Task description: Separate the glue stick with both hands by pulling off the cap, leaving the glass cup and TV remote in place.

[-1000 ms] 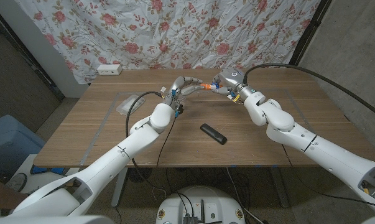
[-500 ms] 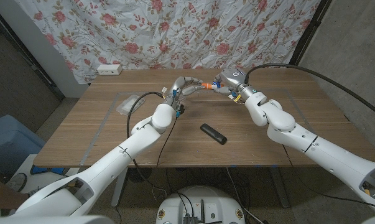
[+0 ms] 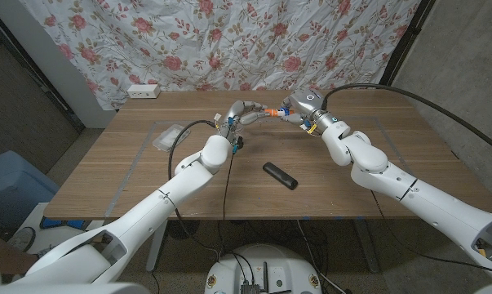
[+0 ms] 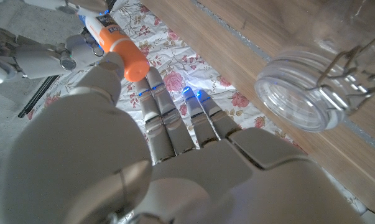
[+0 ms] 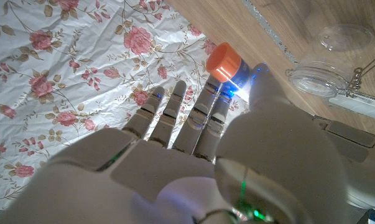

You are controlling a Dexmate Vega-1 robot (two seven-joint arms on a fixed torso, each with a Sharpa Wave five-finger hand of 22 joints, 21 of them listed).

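I had the glue stick [image 3: 271, 113] lying sideways between my hands, left hand [image 3: 244, 112] closing around the orange cap [image 4: 126, 59], right hand [image 3: 294, 109] pinching the body.

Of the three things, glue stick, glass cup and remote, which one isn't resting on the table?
The glue stick: the right hand holds it in the air, while the glass cup and remote lie on the wood.

Dim, even light falls on my table [image 3: 131, 175]; its corners sink into shadow and its edges bow from wide-lens distortion; up close, my left hand [image 4: 143, 168] and right hand [image 5: 193, 168] blur; blue fingertip lights glare.
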